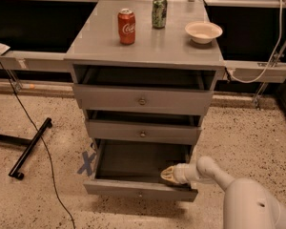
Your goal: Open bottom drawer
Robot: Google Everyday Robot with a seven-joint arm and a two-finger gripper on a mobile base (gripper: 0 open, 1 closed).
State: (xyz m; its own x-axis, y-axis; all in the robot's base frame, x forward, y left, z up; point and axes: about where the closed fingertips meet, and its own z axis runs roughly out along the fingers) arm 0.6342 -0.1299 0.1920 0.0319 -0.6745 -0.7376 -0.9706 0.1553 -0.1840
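The bottom drawer (138,191) of the grey cabinet stands pulled well out, its dark inside open to view and a small round knob at the centre of its narrow front. My gripper (168,174) reaches in from the lower right on a white arm and sits inside the drawer at its right front corner, just behind the front panel. The two drawers above, the middle one (142,132) and the top one (142,100), are slightly out.
On the cabinet top (181,46) stand a red cola can (127,26), a green can (158,12) and a white bowl (203,32). A black stand leg (31,147) and a cable lie on the speckled floor at left. Blue tape marks the floor by the drawer's left corner.
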